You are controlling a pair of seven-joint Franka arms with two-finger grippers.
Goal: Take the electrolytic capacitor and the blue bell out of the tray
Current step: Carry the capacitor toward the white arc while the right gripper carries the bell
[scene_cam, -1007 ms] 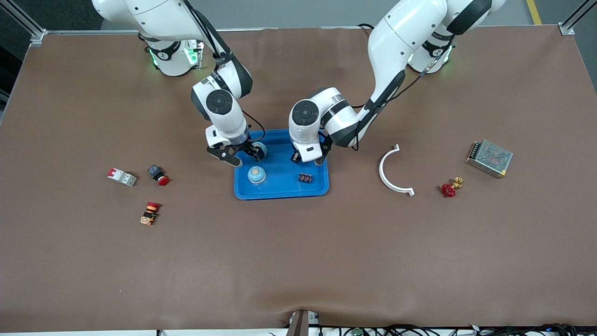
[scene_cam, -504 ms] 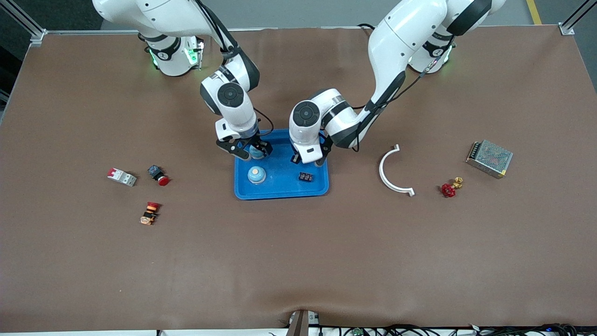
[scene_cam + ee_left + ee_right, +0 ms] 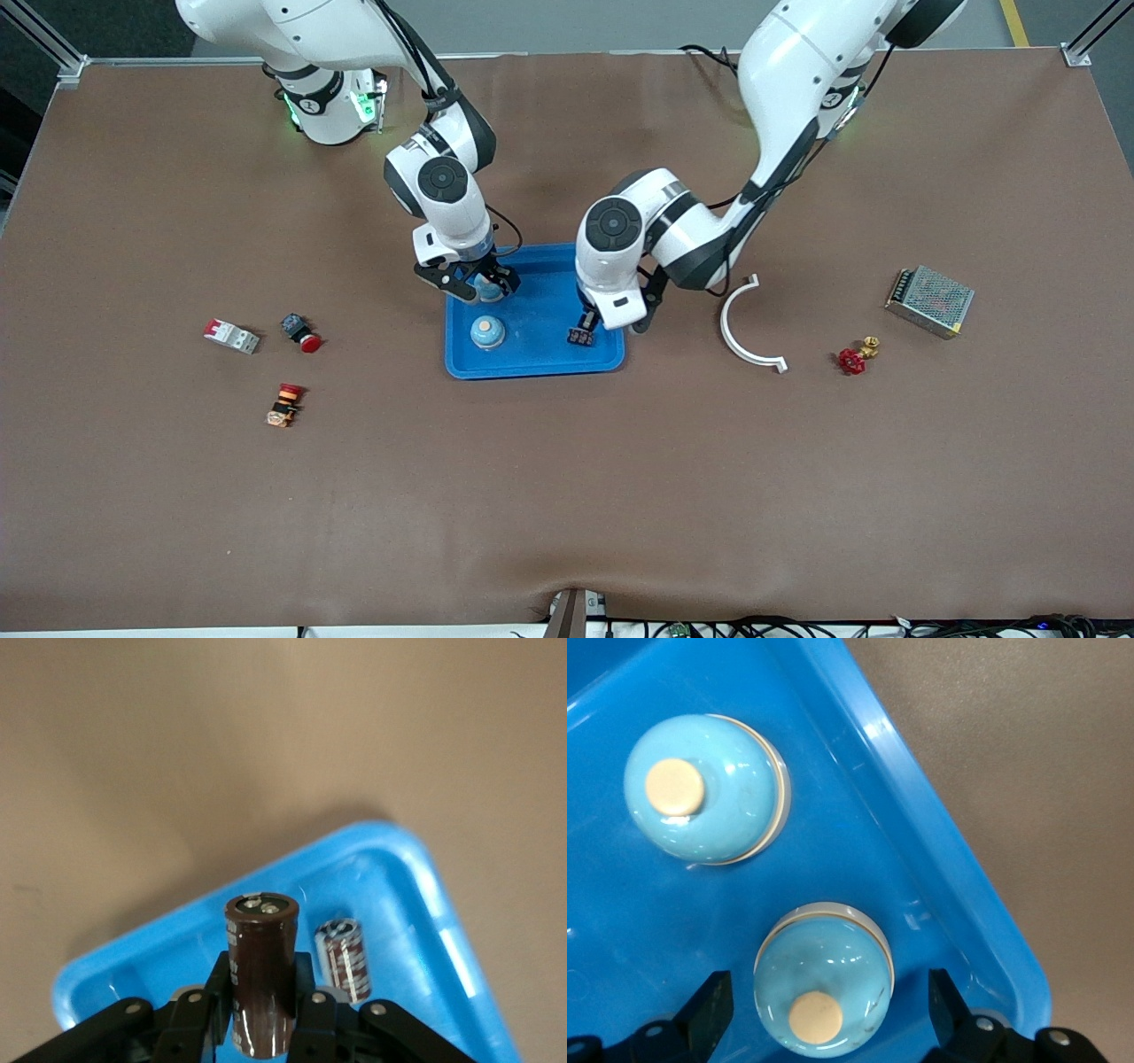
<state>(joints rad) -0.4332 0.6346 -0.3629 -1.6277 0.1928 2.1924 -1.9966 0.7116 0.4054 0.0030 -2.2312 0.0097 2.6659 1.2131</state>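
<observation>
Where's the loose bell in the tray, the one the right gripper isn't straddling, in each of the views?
Front view: the loose bell sits in the blue tray, nearer the camera than the other bell under the right gripper.
Right wrist view: the loose bell is beside the other bell, which is between the open fingers.
Left wrist view: not in it.
Shared landmark: the blue tray.

The tray [image 3: 532,363] is crowded: two bells [image 3: 707,788] [image 3: 824,988] at the right arm's end, the right tool [image 3: 824,1010] straddling one, a capacitor [image 3: 344,958] lying at the other end, the left tool [image 3: 259,1010] above it. Bare worktop [image 3: 567,496] nearer the camera lies open.
</observation>
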